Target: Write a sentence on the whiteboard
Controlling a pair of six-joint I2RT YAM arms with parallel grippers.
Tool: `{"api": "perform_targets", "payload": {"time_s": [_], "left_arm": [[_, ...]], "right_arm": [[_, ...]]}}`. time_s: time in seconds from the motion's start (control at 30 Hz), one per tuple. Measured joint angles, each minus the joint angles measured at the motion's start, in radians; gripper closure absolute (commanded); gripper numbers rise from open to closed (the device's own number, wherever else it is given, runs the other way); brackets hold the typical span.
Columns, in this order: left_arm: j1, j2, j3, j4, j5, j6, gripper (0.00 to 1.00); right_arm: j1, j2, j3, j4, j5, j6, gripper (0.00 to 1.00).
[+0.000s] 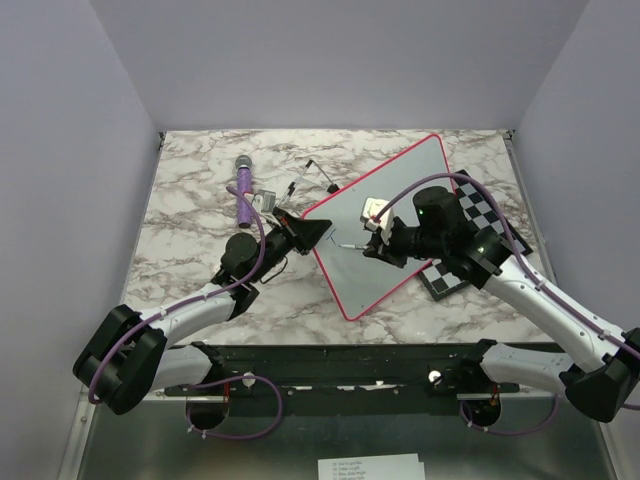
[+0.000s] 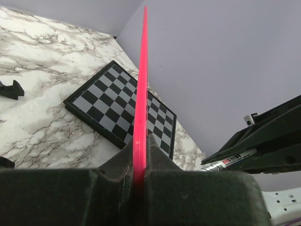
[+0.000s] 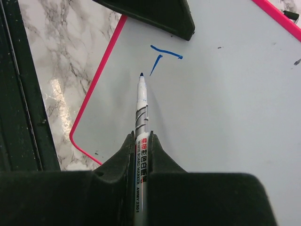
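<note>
My left gripper [image 2: 139, 155] is shut tight on the pink rim of the whiteboard [image 1: 360, 270] at its left corner. I judge that this grip must stay firm, because any wobble would bend a stroke. Just right of those fingers lies the sentence [image 3: 164, 54] — so far only a blue crossbar and a short slanted stem, a "T", so the writing has barely begun. My right gripper [image 3: 141, 141] is closed on the marker [image 3: 141, 108], whose tip sits just short of that stem; I cannot tell whether it touches the board. To do this well, I would press lightly and evenly, finish the stem, then work rightward, away from my left fingers, keeping the letters small enough to fit.

The board is smooth and glossy, so the tip should glide and could easily skid. It is held up well above the marble-patterned table [image 1: 200, 200]. A purple microphone-like thing [image 1: 244, 190] lies beyond my left gripper, and the chessboard [image 1: 480, 215] lies below the board's edge behind my right wrist. Plain pale walls close in on three sides.
</note>
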Motion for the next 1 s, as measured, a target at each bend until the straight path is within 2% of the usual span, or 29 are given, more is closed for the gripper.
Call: {"api": "perform_targets", "payload": {"time_s": [1.0], "left_arm": [[0.0,0.0,0.0,0.003,0.0,-0.013,1.0]], "right_arm": [[0.0,0.133,0.09,0.041,0.001,0.034,0.99]]}}
